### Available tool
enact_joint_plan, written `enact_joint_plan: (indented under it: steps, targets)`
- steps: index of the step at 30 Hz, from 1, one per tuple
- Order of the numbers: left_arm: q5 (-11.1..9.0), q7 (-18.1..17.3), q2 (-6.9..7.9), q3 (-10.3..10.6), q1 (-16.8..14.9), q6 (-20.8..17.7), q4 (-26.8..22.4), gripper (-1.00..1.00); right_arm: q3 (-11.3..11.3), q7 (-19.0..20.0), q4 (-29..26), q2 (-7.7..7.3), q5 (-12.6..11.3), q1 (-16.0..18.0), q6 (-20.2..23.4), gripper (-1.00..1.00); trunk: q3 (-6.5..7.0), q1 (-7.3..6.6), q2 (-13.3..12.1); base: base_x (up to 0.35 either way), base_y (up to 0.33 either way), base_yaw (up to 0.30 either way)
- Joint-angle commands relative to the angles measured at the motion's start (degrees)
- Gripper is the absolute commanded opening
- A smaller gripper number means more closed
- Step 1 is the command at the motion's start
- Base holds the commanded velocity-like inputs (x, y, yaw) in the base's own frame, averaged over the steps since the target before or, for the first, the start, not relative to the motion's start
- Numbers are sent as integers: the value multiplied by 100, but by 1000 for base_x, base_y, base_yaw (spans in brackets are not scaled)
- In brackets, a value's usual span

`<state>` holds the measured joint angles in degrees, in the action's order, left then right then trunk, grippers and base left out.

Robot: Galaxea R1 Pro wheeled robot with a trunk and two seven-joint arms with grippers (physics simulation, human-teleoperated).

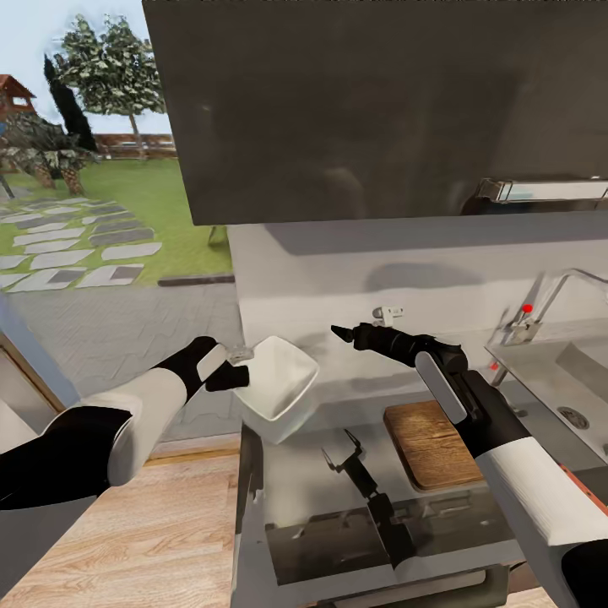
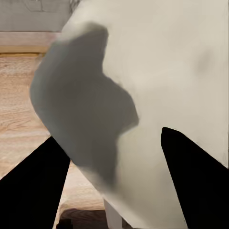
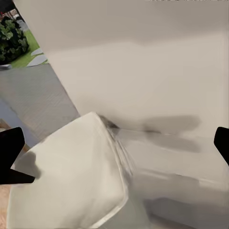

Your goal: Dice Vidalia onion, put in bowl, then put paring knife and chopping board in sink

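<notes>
Unlabelled, the bowl (image 1: 277,386) stands on the countertop by the left claw (image 1: 230,365).

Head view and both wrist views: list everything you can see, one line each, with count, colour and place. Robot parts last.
bowl: one, white, standing at the countertop's left end
chopping board: one, dark brown, flat on the countertop, partly behind the right arm
countertop: one, glossy grey, below the cabinet
sink: one, grey steel, far right
tap: one, chrome, red-tipped lever, behind the sink
upper cabinet: one, glossy black, overhead
left gripper: black, open at the bowl's rim
right gripper: black, above the countertop
</notes>
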<state>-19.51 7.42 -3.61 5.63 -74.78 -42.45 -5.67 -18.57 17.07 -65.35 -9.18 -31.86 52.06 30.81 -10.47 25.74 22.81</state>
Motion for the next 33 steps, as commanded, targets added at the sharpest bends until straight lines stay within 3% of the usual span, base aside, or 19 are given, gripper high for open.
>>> enact_joint_plan:
  steps: [1,19,33]
  targets:
    - [-62,17,0,67,-2,-26,-5,-100,-7,-2,-4,-5,-22,6,22,100,-13,4,11,0,0,0]
    - [-62,-161,1,68,-2,275,3,-100,-7,-2,-4,-5,-22,6,22,100,-9,4,11,0,0,0]
    - [-62,-518,16,62,-1,297,1,-100,-7,-2,-4,-5,-22,6,22,100,106,4,11,0,0,0]
